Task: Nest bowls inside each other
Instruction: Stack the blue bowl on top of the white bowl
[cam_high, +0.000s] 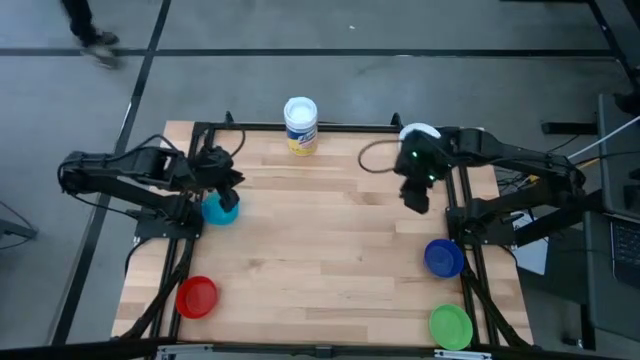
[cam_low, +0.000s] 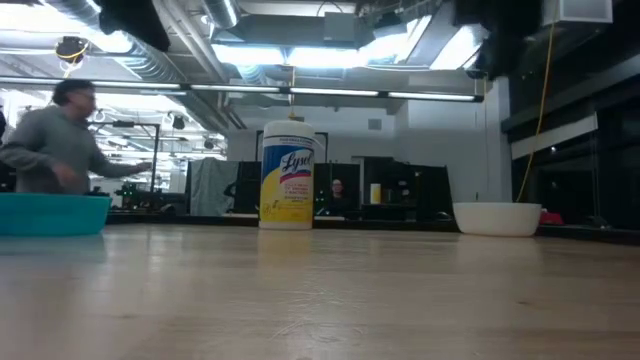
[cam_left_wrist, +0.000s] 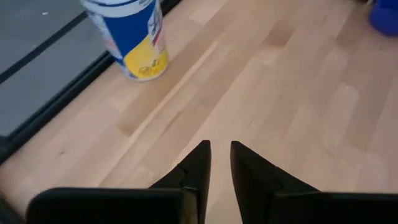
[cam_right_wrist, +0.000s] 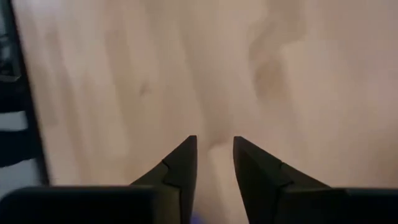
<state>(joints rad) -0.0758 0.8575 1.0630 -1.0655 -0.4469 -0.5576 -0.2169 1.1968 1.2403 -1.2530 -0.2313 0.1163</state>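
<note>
All five bowls sit apart on the bench (cam_high: 330, 240), unnested. Left gripper (cam_left_wrist: 220, 148) and right gripper (cam_right_wrist: 215, 144) hover narrowly parted and empty, seemingly between picks.

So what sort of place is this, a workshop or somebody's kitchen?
Probably a robotics lab or open industrial workspace: two dark arms mounted at a wooden table, exposed ducts and strip lights overhead, and a person working at benches behind.

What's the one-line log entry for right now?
bowls: none nested | left claw: above light blue bowl, empty | right claw: beside white bowl, empty
</note>
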